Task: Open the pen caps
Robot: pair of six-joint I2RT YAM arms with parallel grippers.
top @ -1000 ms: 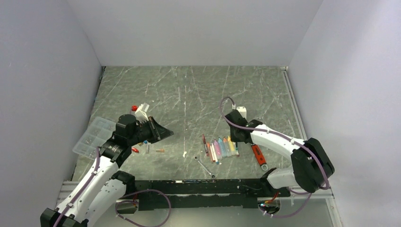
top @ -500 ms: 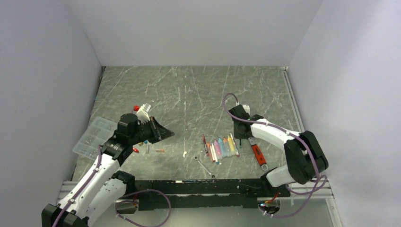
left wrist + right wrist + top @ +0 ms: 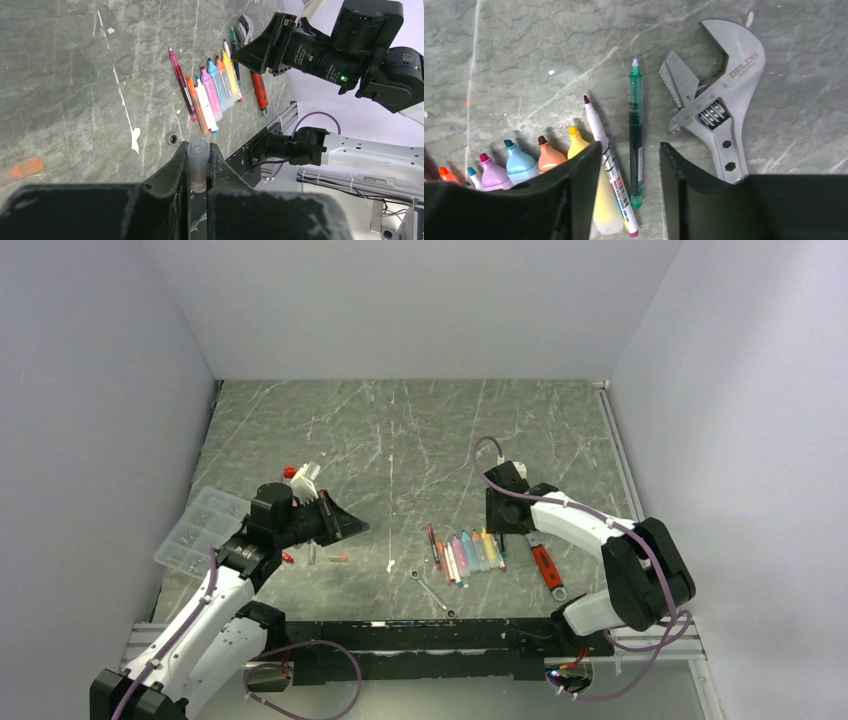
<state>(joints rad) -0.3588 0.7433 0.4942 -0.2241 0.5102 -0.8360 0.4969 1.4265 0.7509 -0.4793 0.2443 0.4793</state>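
Grey marbled table (image 3: 400, 440) all round, with the pens (image 3: 466, 552) lined up side by side at about 5 o'clock from its middle. In the right wrist view their tips are seen bared and pointed to 12. The right gripper (image 3: 629, 150) is hung right over that row, jaws partway apart, nothing gripped. A green pen (image 3: 636, 145) is left lying on the table between the fingers, and a white marker (image 3: 606, 155) runs close along one of them. A wrench (image 3: 719, 100) is parked at 3 o'clock of the green pen, just beside it; whether they touch can't be told. Well apart, out at 9 o'clock of the row, the left gripper (image 3: 198, 151) is held above the table. It's clamped tight on a clear cap (image 3: 198, 170), which is stood upright between the pads with its round end poking past the fingertips. Loose bits are scattered on the table below it: an orange cap (image 3: 338, 558) at 6 o'clock and a red cap (image 3: 287, 557) nearer 8. A small spanner (image 3: 432, 592) is laid at 7 o'clock of the pens, and a clear box (image 3: 195, 530) is sat at the table's 9 o'clock edge.
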